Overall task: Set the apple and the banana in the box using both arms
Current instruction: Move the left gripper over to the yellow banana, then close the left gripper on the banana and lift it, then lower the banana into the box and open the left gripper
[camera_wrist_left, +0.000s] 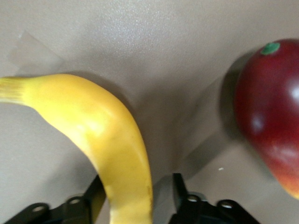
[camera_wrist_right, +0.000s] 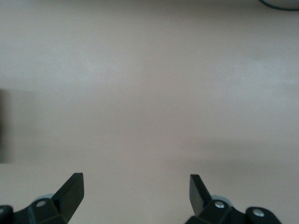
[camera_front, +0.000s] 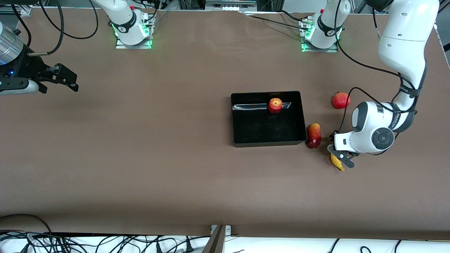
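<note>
With the apple (camera_front: 275, 105) sitting in the box (camera_front: 242, 140) at frame centre, the left gripper (camera_front: 339, 159) at lower right is clamping its fingers (camera_wrist_left: 96, 198) on the banana (camera_front: 338, 163), which next needs lifting over the box, while the right gripper (camera_front: 59, 78) is waiting at upper left, fingers apart.

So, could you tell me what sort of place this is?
Most likely a robotics lab: two bench-mounted arms share a brown table, loose cables trail along its edge, and fruit like the banana and apple sits by a black box.

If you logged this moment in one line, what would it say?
apple: in box | left gripper: around banana on table | right gripper: open, waiting
</note>
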Robot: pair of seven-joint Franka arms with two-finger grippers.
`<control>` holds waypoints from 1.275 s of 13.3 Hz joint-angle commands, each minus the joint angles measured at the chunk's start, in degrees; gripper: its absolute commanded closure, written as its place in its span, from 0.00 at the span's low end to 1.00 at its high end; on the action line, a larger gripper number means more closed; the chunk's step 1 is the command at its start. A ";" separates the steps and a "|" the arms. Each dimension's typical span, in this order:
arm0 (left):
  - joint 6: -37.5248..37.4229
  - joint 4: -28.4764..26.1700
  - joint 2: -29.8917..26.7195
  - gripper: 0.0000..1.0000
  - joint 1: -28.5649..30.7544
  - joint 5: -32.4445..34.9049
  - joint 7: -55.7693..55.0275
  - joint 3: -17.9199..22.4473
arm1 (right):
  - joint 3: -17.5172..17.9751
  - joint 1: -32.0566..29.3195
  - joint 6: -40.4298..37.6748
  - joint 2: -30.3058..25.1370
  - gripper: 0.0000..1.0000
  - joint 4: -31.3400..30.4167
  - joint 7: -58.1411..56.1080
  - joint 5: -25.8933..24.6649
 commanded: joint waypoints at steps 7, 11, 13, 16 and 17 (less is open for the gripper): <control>-31.50 17.88 -6.01 1.00 -1.26 -4.18 -11.15 -8.01 | 0.40 -0.66 -0.30 0.24 0.00 1.00 -0.78 0.12; -33.57 17.56 -6.54 1.00 -2.67 -4.63 -44.89 -20.65 | 0.40 -0.66 -0.30 0.24 0.00 1.00 -0.78 0.12; -30.42 17.56 -5.66 1.00 -4.94 -8.29 -57.40 -22.43 | 0.40 -0.66 -0.30 0.33 0.00 1.00 -0.78 0.12; -23.13 15.29 -3.56 1.00 -11.62 -9.03 -69.19 -22.26 | 0.40 -0.66 -0.30 0.24 0.00 1.00 -0.78 0.12; -20.06 14.14 -2.68 1.00 -13.12 -8.85 -70.80 -22.09 | 0.40 -0.66 -0.30 0.24 0.00 1.00 -0.78 0.12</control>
